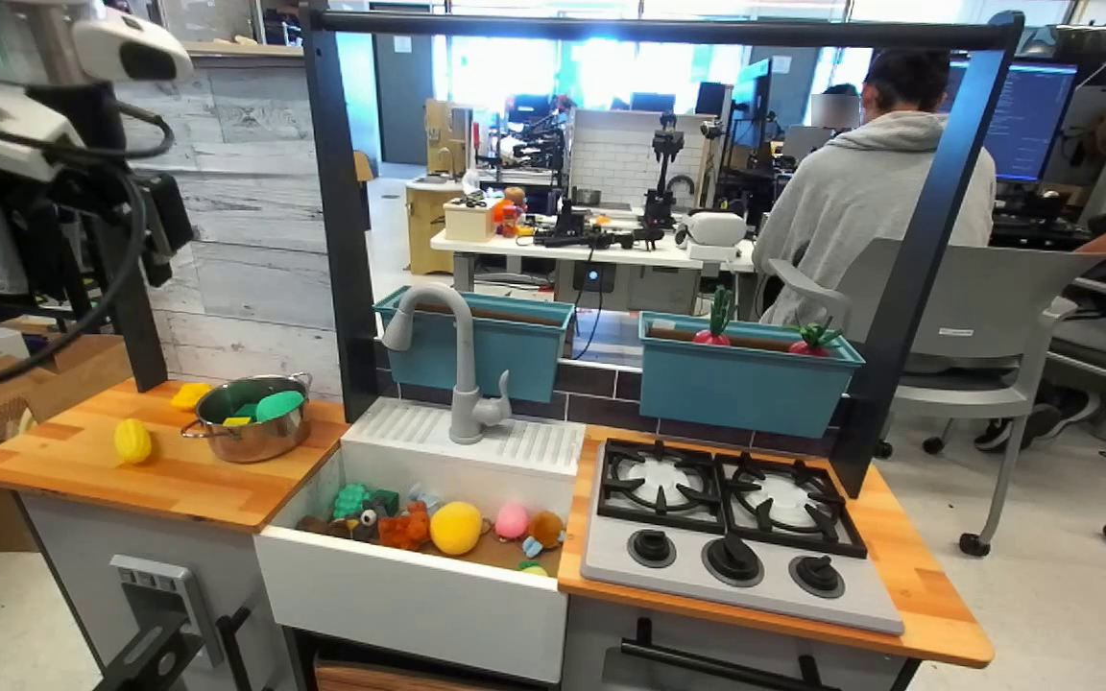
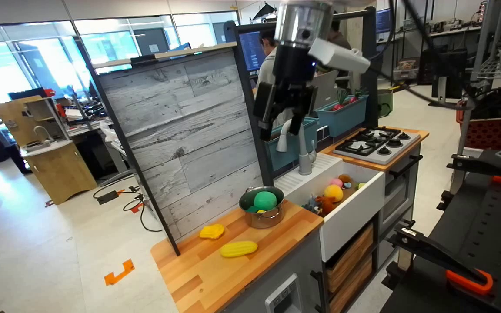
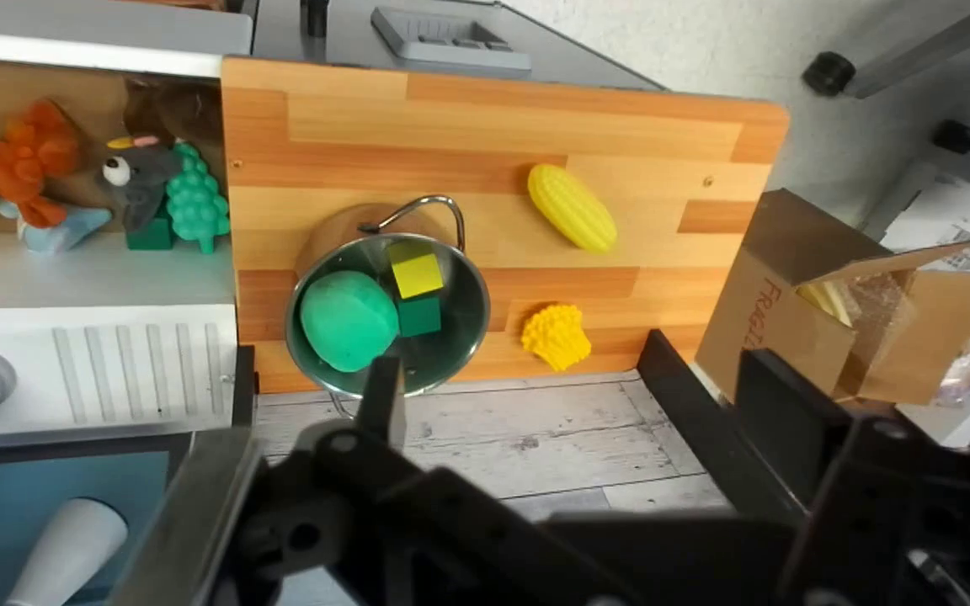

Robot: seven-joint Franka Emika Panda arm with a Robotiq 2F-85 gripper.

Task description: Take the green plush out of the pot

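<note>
Metal two-handled pot [image 3: 464, 307], on wooden countertop [image 3: 498, 240]. Contents, by the wrist view's clock: green plush [image 3: 349, 321] at nine, yellow block [image 3: 417, 274] near one, dark green block [image 3: 419, 316] at three. Outside, yellow toy corn [image 3: 572, 208] at two. Robotiq gripper [image 2: 280, 130]: jaws parted wide, raised above the countertop.

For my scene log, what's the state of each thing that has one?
Jaws: open, holding nothing
Pot: upright, lidless
Green plush: in the pot
Yellow block: in the pot
Green block: in the pot
Toy corn: lying on the counter
Sink: holding toys
Cardboard box: open
Tap: no water visible
Stove knobs: settings unreadable
</note>
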